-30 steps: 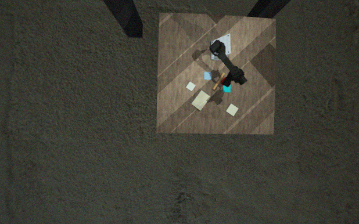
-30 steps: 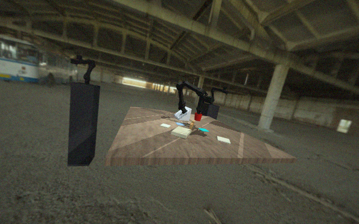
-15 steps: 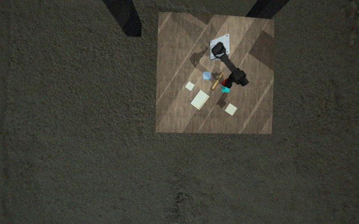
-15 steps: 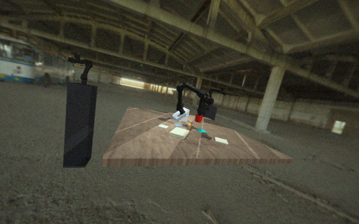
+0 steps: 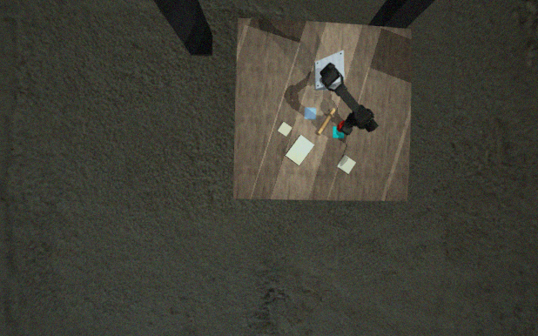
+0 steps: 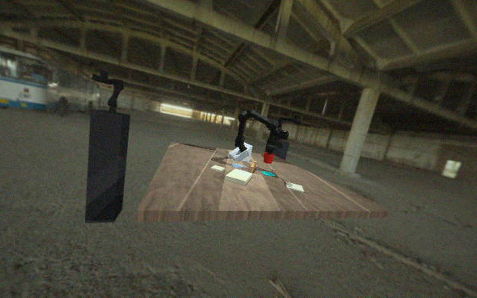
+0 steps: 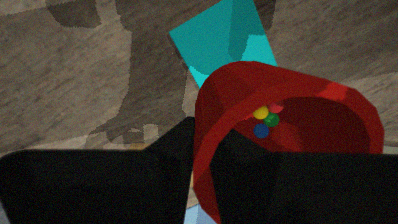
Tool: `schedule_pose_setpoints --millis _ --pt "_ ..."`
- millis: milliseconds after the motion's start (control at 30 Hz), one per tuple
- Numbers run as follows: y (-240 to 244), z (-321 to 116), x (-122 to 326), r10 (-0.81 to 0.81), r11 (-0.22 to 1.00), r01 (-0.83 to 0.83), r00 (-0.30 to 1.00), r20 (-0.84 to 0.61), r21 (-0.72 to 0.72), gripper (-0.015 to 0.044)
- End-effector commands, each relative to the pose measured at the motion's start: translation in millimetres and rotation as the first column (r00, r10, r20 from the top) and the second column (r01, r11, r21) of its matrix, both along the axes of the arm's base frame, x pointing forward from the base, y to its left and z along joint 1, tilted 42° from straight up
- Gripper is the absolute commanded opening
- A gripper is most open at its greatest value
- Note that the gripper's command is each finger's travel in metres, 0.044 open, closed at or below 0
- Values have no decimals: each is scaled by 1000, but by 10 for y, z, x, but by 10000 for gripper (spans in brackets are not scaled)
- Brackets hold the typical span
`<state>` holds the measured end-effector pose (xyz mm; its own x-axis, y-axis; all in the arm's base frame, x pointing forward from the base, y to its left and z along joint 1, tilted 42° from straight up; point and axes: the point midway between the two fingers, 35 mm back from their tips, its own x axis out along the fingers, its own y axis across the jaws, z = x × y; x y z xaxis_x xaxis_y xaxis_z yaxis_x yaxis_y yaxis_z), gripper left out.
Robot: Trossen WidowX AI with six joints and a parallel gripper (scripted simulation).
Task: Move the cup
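The red cup (image 5: 340, 125) (image 6: 268, 157) (image 7: 240, 82) is held in the air by my gripper (image 7: 200, 125), which is shut on the cup's wall with one finger inside and one outside. Several marbles (image 7: 266, 120) (yellow, green, blue and red ones) lie inside the cup. The teal pad (image 5: 338, 133) (image 6: 268, 174) (image 7: 210, 40) lies on the table just beyond the cup in the wrist view, partly hidden by it. The blue pad (image 5: 310, 113) (image 6: 237, 165) lies on the other side of the wooden bar.
The wooden bar (image 5: 326, 121) (image 6: 253, 167) stands between the two pads. A large cream block (image 5: 299, 150) (image 6: 238, 177) and two smaller cream pieces (image 5: 285, 129) (image 5: 346, 164) lie around them. The arm's white base plate (image 5: 319, 83) is at the back.
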<state>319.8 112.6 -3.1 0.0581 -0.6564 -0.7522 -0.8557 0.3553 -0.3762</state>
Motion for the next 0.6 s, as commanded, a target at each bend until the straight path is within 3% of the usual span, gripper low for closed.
schedule_pose_setpoints --millis 0,567 --pt "49 -70 27 -4 1000 4 1000 -5 -1 0" --pt "66 -235 96 -4 1000 4 1000 -4 -1 0"
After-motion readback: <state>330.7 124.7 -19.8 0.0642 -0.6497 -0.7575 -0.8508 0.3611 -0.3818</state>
